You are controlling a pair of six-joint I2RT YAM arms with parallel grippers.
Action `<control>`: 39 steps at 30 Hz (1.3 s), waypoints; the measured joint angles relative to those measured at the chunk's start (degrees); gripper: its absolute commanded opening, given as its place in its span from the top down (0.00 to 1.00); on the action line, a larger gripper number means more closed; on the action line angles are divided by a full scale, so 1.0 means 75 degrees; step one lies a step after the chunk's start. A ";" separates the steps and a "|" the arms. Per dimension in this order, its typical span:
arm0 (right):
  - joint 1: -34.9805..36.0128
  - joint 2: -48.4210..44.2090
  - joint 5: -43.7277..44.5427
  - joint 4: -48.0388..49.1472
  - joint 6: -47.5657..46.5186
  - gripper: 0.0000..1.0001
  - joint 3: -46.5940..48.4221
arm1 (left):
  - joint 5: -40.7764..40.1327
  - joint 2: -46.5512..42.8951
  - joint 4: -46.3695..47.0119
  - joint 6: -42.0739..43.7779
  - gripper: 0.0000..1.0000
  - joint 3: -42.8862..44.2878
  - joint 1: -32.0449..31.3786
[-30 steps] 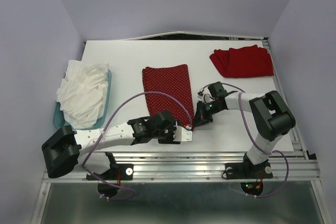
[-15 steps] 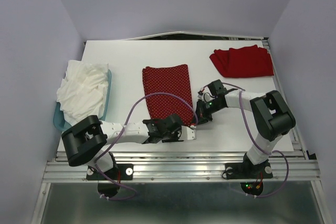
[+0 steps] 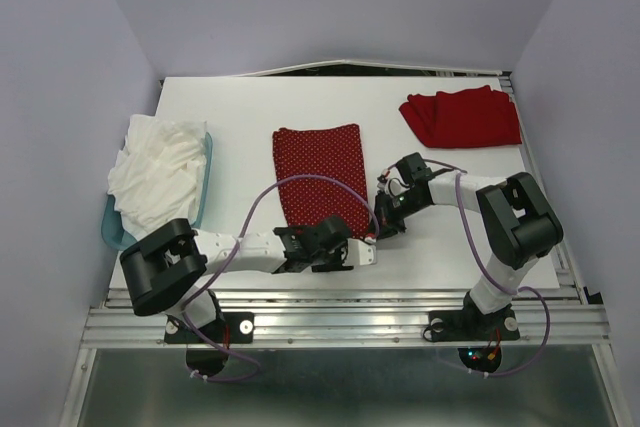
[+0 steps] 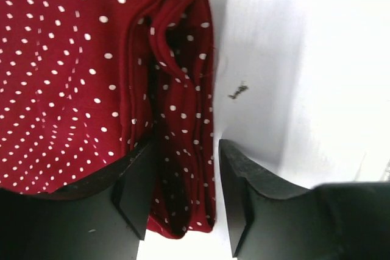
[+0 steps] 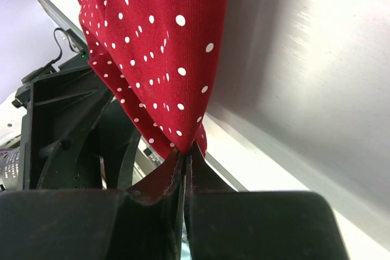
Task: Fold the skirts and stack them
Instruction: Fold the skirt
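Observation:
The dark red polka-dot skirt [image 3: 318, 172] lies as a folded strip in the middle of the table. Its near right corner is pinched in my right gripper [image 3: 384, 221], shut on the cloth [image 5: 158, 41] and lifting that corner [image 5: 186, 156]. My left gripper [image 3: 352, 250] is at the skirt's near end, open [image 4: 186, 193]. The skirt's bunched near edge [image 4: 183, 120] runs between its fingers, one finger [image 4: 131, 193] over the cloth, the other [image 4: 244, 193] over bare table. The plain bright red skirt [image 3: 462, 117] lies folded at the back right.
A teal tray [image 3: 205, 187] heaped with white cloths [image 3: 155, 172] stands at the left edge. The metal rail [image 3: 350, 302] runs along the near table edge just this side of my left gripper. Purple walls close in on both sides.
My left arm has swung its elbow rightwards and its gripper has slid a little right along the skirt's near end. The right gripper has held the corner almost still.

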 measured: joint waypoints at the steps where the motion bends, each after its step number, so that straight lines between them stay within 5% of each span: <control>1: 0.0000 0.0000 0.0000 -0.0023 -0.0003 0.99 0.0000 | 0.0085 -0.0041 -0.0070 -0.0017 0.44 0.0000 -0.0003; 14: 0.0000 0.0000 0.0050 -0.0256 -0.0236 0.99 0.0003 | 0.0157 -0.0012 -0.0154 -0.0108 0.43 0.0055 -0.0009; 23: 0.0000 0.0009 0.0111 -0.0449 -0.0396 0.99 0.0149 | 0.1145 -0.1367 -0.1311 -0.0041 0.38 0.0624 0.0050; 34: 0.0000 0.0012 0.0131 -0.0484 -0.0402 0.99 0.0154 | 0.1746 0.0321 -0.1463 0.0306 0.38 0.0994 0.0906; 39: 0.0000 0.0012 0.0128 -0.0490 -0.0399 0.99 0.0160 | 0.2011 0.0487 -0.1577 0.0545 0.49 0.1003 0.0947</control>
